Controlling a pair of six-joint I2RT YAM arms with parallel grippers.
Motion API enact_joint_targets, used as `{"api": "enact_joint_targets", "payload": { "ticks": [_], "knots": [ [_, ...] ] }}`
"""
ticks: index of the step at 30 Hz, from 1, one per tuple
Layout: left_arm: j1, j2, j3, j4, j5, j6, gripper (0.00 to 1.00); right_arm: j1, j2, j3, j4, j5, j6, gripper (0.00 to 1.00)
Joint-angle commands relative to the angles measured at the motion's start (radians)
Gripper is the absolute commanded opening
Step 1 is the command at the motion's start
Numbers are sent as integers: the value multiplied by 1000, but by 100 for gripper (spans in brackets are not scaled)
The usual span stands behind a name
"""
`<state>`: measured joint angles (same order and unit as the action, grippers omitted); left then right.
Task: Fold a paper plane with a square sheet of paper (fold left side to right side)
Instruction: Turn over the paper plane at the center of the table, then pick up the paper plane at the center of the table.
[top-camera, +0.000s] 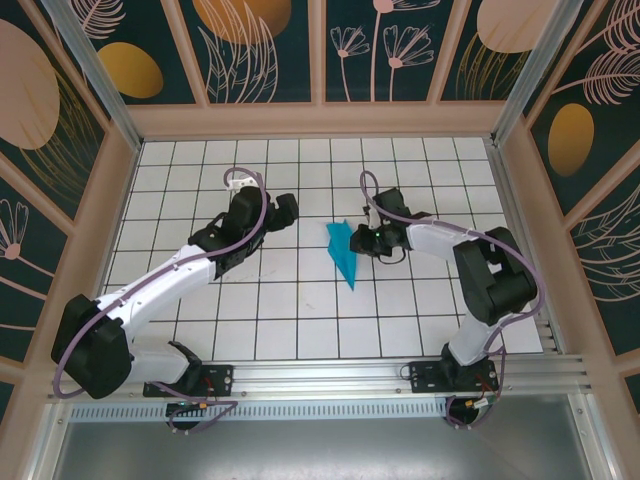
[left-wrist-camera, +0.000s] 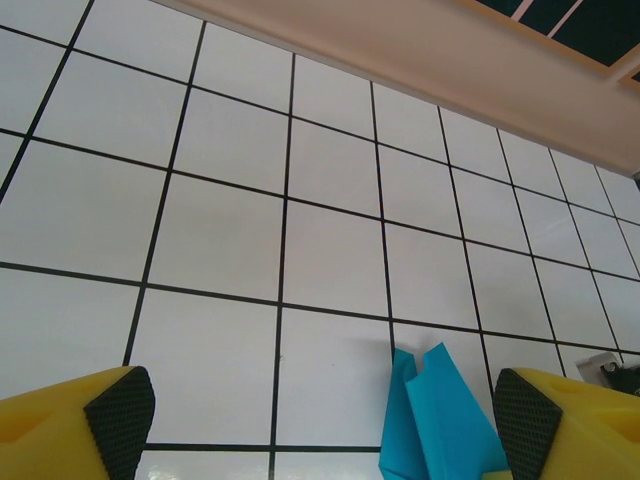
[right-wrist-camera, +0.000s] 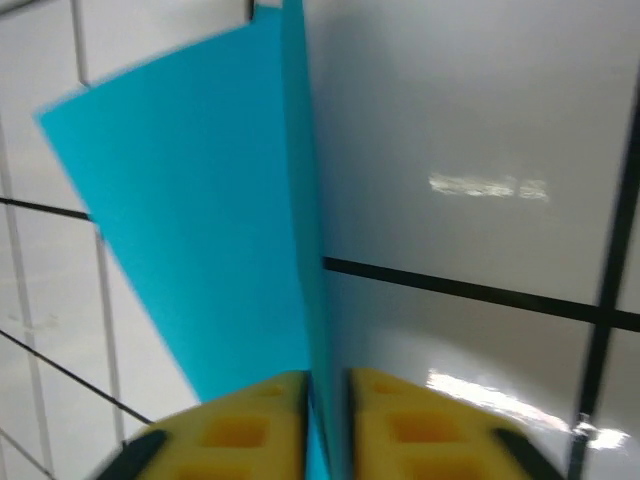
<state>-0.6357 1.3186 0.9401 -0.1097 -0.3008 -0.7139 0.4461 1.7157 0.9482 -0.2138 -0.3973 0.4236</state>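
The teal-blue paper plane lies at the table's centre as a narrow wedge, its point toward the near edge. My right gripper sits at its far right edge. In the right wrist view the yellow fingers of that gripper are slightly apart around the paper's upright ridge, with a flat flap spreading to the left. My left gripper hovers about one tile left of the paper, jaws wide open and empty. In the left wrist view the paper shows just inside the right fingertip.
The white tiled table has a raised wooden border at the back and both sides, backed by patterned panels. A metal rail with both arm bases runs along the near edge.
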Motion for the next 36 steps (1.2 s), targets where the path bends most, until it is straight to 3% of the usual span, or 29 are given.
{"api": "enact_joint_targets", "payload": {
  "ticks": [1,5,11,15,20,36],
  "knots": [
    [3,-30,-15,-18,-38,24,92,1,-30,29,-50,99,-33,32],
    [2,-67,-32,-13,-68,34,98,49,-96,113,-235,324,-46,49],
    [4,-124,-69,-10,-123,34,99,234,-130,214,-443,545,25,51],
    [3,-165,-96,-4,-144,27,98,355,-79,251,-471,575,88,51],
    [4,-204,-125,-5,-161,26,98,430,82,356,-566,677,116,51],
    [3,-220,-148,-8,-173,17,99,453,255,429,-605,777,106,46]
  ]
}}
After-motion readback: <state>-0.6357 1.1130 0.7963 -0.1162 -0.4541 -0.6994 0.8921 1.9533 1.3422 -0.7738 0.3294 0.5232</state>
